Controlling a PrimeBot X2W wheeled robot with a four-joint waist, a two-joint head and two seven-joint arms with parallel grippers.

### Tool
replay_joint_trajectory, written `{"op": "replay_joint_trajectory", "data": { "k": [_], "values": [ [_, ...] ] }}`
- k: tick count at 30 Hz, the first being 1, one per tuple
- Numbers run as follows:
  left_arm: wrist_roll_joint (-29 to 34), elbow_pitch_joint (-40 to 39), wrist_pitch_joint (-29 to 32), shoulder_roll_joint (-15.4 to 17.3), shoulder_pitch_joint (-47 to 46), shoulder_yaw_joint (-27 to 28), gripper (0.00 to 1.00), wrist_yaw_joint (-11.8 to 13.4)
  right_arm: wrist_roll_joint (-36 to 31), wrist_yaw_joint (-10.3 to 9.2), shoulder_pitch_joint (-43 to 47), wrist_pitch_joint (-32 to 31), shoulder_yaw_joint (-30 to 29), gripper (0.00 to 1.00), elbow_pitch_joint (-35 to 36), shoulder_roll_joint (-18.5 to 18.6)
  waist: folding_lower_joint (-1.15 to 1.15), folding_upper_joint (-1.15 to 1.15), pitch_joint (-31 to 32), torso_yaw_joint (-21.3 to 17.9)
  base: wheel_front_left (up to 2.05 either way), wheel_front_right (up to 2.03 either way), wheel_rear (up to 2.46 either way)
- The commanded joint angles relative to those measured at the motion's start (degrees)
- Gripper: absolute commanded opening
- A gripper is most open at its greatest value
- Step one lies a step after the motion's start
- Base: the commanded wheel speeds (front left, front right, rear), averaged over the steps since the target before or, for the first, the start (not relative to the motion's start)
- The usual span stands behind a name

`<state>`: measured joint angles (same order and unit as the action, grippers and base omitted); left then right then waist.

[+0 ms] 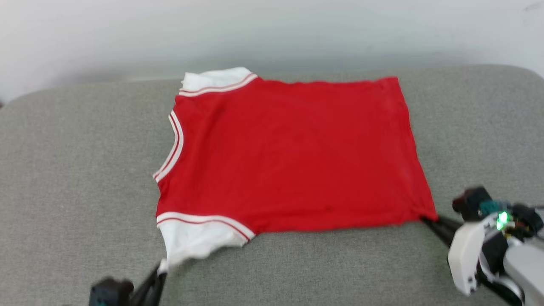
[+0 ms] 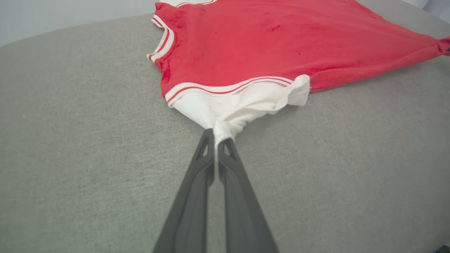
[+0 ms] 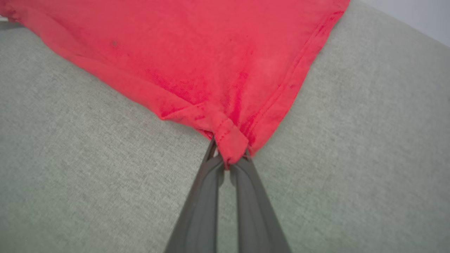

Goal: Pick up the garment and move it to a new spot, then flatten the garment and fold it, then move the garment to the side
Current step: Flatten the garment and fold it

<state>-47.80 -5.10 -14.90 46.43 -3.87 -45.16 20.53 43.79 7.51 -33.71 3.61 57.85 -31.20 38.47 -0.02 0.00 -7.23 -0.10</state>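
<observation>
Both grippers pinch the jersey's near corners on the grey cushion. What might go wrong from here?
The left gripper holds only a bunched tip of the white sleeve; it may slip out under tension.
The right gripper pinches a small rolled hem corner of the garment; uneven pulling could wrinkle or skew it.

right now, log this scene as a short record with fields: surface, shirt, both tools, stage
surface: grey cushion, pale wall behind
clothing: red shirt spread flat, plain side up, collar toward the robot's left, hem toward its right
left arm: left tool shut on the near white sleeve
right arm: right tool shut on the near hem corner
stage: flattened, not yet folded
</observation>
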Motion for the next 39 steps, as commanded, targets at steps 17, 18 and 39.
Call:
{"op": "replay_joint_trajectory", "data": {
  "k": [17, 18, 39],
  "values": [
    [-2.7, -2.13, -0.36, -2.44, 17.42, 0.17, 0.0, 2.42, -1.81, -0.04, 26.08, -4.79, -13.3, 0.0, 12.64, 5.59, 0.02, 0.0, 7.6, 0.97, 0.0, 0.0, 0.0],
    [-2.31, -2.14, -0.36, -2.57, 16.77, 0.38, 0.0, 2.25, -2.29, -0.04, 26.49, -5.14, -14.6, 0.0, 13.29, 5.15, 0.02, 0.0, 7.47, 0.93, 0.0, 0.0, 0.0],
    [4.99, 3.15, 5.33, -0.84, -11.88, 5.43, 0.0, -7.08, -9.6, -0.04, 18.51, -15.29, -31.58, 0.0, 23.52, -1.5, 0.02, 0.0, -3.5, -1.56, 0.0, 0.0, 0.0]
  ]
}}
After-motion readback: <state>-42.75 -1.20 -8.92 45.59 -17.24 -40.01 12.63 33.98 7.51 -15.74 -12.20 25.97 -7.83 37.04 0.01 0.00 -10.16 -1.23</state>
